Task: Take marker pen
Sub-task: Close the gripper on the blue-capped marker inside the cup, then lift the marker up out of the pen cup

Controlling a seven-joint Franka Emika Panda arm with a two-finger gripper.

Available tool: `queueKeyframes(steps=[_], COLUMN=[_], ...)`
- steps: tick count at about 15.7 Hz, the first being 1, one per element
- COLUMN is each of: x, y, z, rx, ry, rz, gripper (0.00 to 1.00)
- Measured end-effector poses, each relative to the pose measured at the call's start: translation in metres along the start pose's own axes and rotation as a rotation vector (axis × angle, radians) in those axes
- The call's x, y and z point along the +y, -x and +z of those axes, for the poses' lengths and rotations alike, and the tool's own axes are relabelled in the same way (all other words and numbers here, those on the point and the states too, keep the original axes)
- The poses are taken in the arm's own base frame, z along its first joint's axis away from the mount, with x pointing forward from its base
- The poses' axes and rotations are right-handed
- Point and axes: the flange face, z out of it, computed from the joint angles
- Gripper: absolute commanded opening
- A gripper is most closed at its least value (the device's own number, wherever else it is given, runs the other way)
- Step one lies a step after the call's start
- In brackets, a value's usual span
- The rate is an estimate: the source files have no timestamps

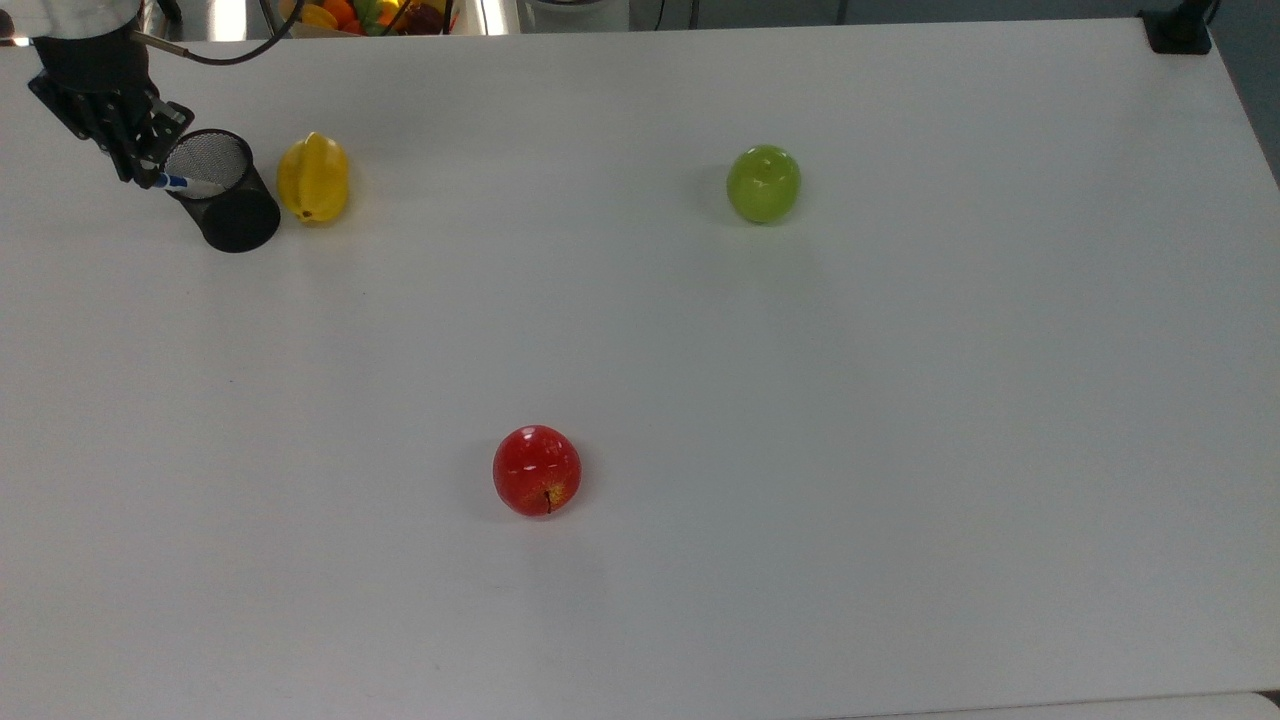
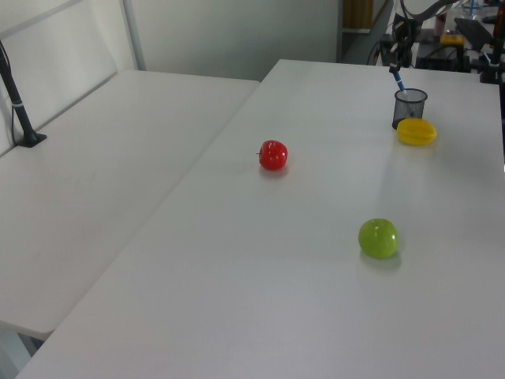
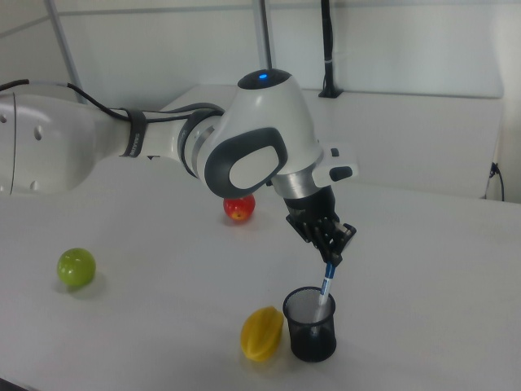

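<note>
My gripper (image 3: 332, 256) is shut on the blue upper end of the marker pen (image 3: 326, 283), which hangs slanted with its white lower end still inside the rim of the black mesh cup (image 3: 310, 324). From the top view, the gripper (image 1: 140, 170) sits at the far left edge, just left of the cup (image 1: 225, 195), with the marker pen (image 1: 180, 183) crossing the cup's rim. In the left view the pen (image 2: 398, 80) rises from the cup (image 2: 409, 108) at the far right.
A yellow starfruit (image 1: 313, 177) lies right beside the cup. A green apple (image 1: 763, 183) and a red apple (image 1: 537, 470) sit apart on the white table (image 1: 900, 400). A black mount (image 1: 1180, 28) stands at the top view's upper right corner.
</note>
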Motion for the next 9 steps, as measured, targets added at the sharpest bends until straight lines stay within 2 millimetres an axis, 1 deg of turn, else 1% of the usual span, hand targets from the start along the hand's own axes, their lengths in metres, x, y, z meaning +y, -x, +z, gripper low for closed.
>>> queueKeyframes(steps=[2, 6, 8, 9], x=[0.001, 0.001, -0.005, -0.012], y=[-0.004, -0.013, -0.013, -0.013], z=[-0.014, -0.065, -0.088, -0.097], rx=[0.032, 0.110, 0.104, 0.091], ry=[-0.017, -0.070, -0.114, -0.137], rz=[0.015, 0.045, 0.049, 0.047], gripper=[0.04, 0.02, 0.00, 0.00])
